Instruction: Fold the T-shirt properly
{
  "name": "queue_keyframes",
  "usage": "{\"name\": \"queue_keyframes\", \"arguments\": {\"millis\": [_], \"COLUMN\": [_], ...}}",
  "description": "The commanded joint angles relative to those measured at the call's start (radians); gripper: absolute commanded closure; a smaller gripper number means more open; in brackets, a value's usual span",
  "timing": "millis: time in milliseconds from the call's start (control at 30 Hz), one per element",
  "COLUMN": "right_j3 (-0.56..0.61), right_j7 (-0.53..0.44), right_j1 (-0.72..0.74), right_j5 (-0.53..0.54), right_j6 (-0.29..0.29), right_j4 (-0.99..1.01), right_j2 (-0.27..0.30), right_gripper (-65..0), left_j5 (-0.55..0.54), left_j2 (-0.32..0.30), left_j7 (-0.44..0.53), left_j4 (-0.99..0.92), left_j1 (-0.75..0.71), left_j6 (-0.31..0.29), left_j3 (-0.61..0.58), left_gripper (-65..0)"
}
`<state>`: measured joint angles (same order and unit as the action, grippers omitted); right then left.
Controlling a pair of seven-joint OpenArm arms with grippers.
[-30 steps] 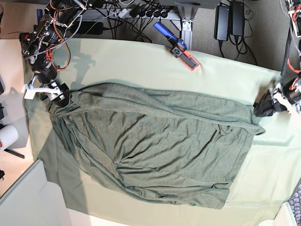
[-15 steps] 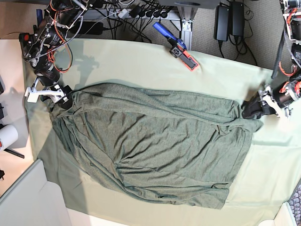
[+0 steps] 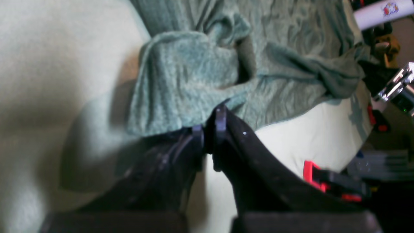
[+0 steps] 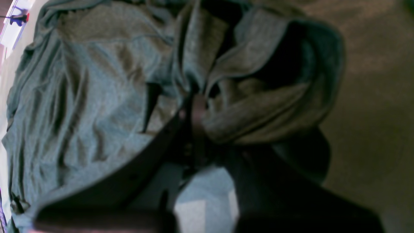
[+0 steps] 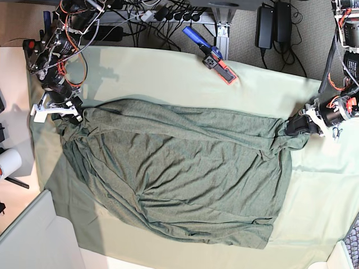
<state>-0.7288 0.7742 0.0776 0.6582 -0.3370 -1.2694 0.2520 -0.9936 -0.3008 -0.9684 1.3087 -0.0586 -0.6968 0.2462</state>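
The dark olive T-shirt [image 5: 179, 168] lies spread and wrinkled across the table. In the base view my left gripper [image 5: 293, 128] is at the shirt's right edge, shut on a bunched corner of it. The left wrist view shows the black fingertips [image 3: 216, 123] pressed together under a gathered fold of the T-shirt [image 3: 181, 81]. My right gripper [image 5: 76, 115] is at the shirt's upper left corner. In the right wrist view that right gripper [image 4: 194, 106] is shut on a puckered hem of the T-shirt [image 4: 81, 97].
The pale mint table cloth [image 5: 168, 73] covers the table. A blue and red tool [image 5: 212, 56] lies at its back edge. Black power bricks [image 5: 273, 25] and cables sit on the floor behind. A white roll [image 5: 8, 162] stands off the left side.
Both grippers have gone from open to shut on the shirt. The left gripper moved inward, bunching the right corner. The right gripper shifted slightly at the upper left corner.
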Motion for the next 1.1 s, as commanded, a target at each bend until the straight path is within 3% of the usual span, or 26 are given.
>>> {"name": "queue_keyframes", "arguments": {"millis": [0,233,433,700,1067], "right_j3": [-0.004,-0.018,-0.020,-0.020,-0.020], "right_j7": [0.002,0.036,0.040,0.046,0.050], "right_j1": [0.013,-0.046,-0.123,-0.233,-0.343], "right_j5": [0.023,0.074,0.091,0.123,0.135], "right_j6": [-0.011,-0.024,-0.026,-0.026,-0.026], "right_j4": [-0.015,-0.056,-0.118,-0.185,-0.287], "right_j2": [0.020,0.043,0.096,0.155,0.163], "right_gripper": [0.0,0.0,0.0,0.0,0.0], "left_j5": [-0.037,-0.034,-0.037,-0.061,-0.095], "left_j2": [-0.024,-0.127,-0.205,-0.261,-0.298], "left_j7": [-0.013,-0.033,-0.031,-0.044,-0.061], "left_j4": [0.040,0.258,0.342,0.375,0.464], "left_j1": [0.001,-0.079,-0.111,-0.142,-0.299], "left_j6": [-0.001,-0.001,-0.001,-0.001,-0.001], "left_j3": [0.005,0.005,0.005,0.024,0.143], "left_gripper": [0.0,0.0,0.0,0.0,0.0]}}
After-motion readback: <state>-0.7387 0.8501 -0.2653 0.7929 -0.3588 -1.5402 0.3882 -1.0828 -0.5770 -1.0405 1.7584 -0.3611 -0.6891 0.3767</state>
